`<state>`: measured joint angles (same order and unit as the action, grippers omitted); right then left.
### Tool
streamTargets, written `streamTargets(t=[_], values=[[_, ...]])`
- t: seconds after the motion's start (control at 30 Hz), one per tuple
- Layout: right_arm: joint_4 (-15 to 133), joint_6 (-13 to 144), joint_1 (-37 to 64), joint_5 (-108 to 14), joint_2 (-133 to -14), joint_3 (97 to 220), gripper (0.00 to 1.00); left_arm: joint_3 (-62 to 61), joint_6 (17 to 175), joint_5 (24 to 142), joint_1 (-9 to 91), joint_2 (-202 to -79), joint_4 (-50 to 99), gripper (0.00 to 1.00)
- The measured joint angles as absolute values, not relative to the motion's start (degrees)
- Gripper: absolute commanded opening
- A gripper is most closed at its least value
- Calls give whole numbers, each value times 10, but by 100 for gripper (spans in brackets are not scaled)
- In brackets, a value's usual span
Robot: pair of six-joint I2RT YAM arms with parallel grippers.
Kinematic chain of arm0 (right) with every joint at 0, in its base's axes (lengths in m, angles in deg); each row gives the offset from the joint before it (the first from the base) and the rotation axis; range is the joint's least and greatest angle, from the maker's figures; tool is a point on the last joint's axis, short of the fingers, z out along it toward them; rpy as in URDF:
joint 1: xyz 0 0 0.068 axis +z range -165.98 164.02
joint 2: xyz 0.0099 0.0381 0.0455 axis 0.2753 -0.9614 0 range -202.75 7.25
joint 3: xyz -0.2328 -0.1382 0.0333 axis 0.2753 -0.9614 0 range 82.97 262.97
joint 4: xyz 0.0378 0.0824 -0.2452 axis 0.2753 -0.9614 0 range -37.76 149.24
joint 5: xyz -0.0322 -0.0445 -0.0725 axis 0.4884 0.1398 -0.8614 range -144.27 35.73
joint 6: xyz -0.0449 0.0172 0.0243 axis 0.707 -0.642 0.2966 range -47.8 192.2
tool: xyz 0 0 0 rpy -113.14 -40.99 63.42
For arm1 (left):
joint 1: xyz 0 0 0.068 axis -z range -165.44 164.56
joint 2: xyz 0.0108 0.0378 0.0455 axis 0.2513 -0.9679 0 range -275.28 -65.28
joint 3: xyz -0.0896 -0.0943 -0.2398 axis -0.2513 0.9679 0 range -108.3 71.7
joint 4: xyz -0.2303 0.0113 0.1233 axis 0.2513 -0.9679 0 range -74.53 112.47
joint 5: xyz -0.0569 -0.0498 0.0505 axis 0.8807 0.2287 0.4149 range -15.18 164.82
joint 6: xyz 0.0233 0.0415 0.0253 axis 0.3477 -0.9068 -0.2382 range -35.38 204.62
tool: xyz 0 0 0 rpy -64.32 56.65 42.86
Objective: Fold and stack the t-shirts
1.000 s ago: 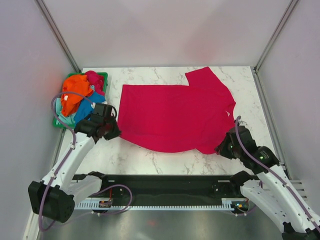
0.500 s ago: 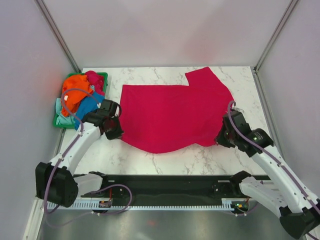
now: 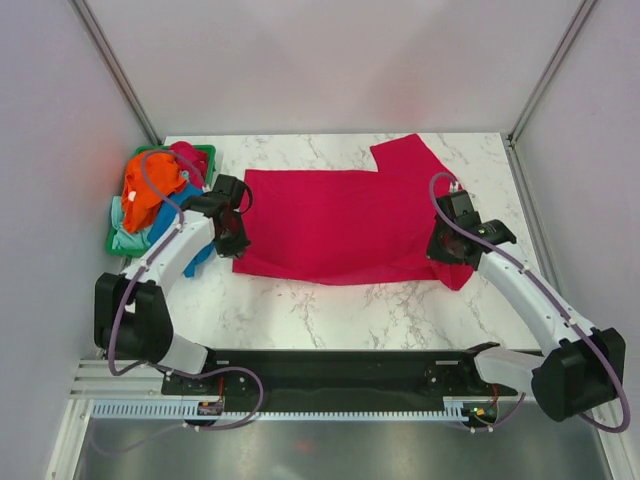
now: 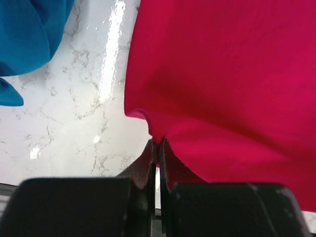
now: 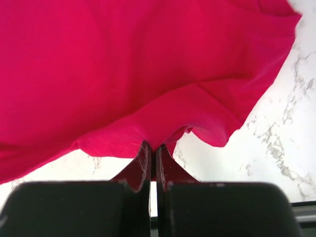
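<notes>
Left gripper [image 4: 158, 144] and right gripper [image 5: 153, 148] each clamp the near edge of the spread magenta-red t-shirt [image 3: 340, 220].

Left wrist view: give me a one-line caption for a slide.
Left tool pinches the edge of the magenta-red t-shirt over the marble table, a blue t-shirt at upper left.

Marble tbl [image 3: 300, 305]; magenta t-shirt [image 3: 340, 220] spread on it; green basket [image 3: 207, 152] far-left.
</notes>
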<state>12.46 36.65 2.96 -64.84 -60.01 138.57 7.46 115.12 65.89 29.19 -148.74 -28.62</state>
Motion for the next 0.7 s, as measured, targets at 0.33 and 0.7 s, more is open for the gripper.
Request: streamTargets(t=[0.33, 0.7], values=[[172, 419, -7, -642, -694, 1447, 0, 29, 1140, 641, 277, -1577, -287, 2], [209, 442, -34, -627, -784, 1465, 0, -36, 1132, 631, 271, -1677, -286, 2]])
